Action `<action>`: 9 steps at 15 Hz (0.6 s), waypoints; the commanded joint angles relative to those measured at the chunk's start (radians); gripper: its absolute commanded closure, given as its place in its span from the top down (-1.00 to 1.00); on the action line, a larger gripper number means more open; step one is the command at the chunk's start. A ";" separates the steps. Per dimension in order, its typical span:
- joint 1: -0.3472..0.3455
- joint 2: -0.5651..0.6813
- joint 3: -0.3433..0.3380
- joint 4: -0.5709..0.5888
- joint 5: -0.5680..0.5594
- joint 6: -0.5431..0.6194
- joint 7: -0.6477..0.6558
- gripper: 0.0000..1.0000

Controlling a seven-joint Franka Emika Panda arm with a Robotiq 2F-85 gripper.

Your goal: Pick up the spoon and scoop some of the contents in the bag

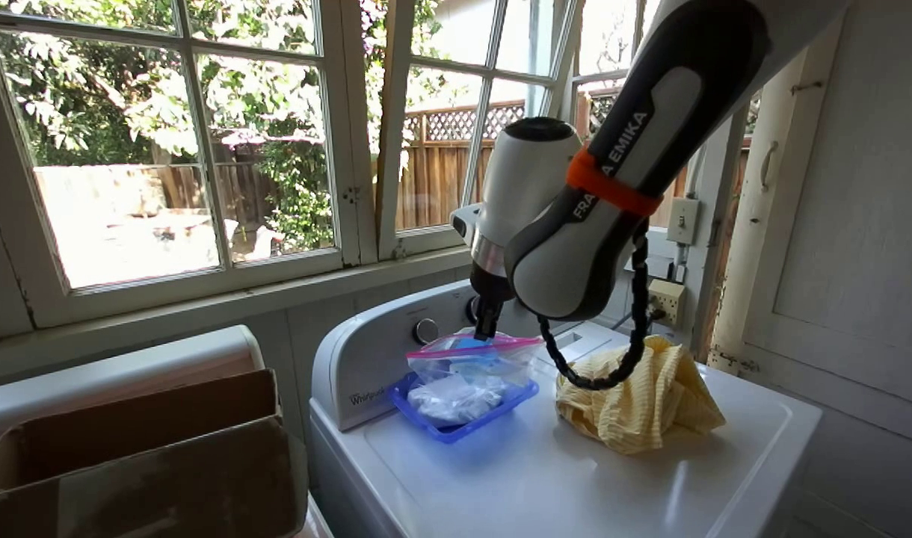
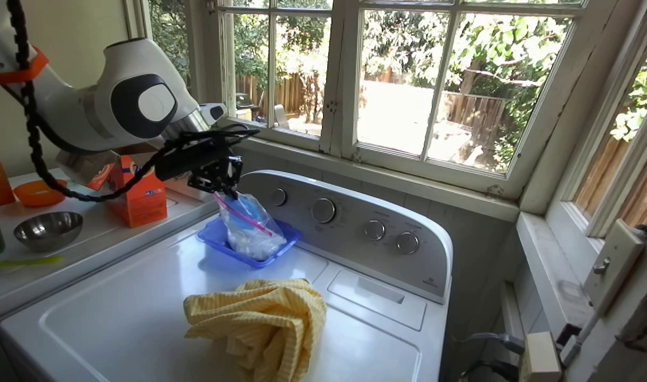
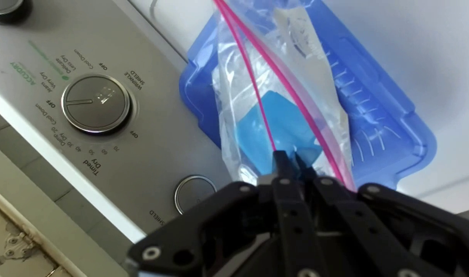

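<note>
A clear zip bag with pink seal strips [image 1: 433, 366] stands open in a blue tray [image 1: 463, 432] on the dryer; both show in both exterior views. The bag [image 2: 260, 246] holds white contents. In the wrist view, a light-blue scoop-like piece [image 3: 257, 130] is at the bag's mouth, partly behind clear plastic; I take it for the spoon, but its full shape is hidden. My gripper [image 3: 290, 158] points down at the bag's mouth, fingertips close together with the blue piece between them. One fingertip overlaps a pink strip; whether it pinches the bag, I cannot tell.
A crumpled yellow cloth [image 2: 270, 318] lies on the dryer top. The dryer's control panel [image 2: 350, 217] rises behind the tray. A cardboard box [image 1: 164, 463], metal bowl [image 2: 47, 231], orange box [image 2: 143, 199] and lime-green utensil [image 2: 29, 261] are on the neighbouring appliance.
</note>
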 commanded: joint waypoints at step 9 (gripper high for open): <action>0.006 -0.301 0.039 0.005 -0.010 0.215 0.100 -0.97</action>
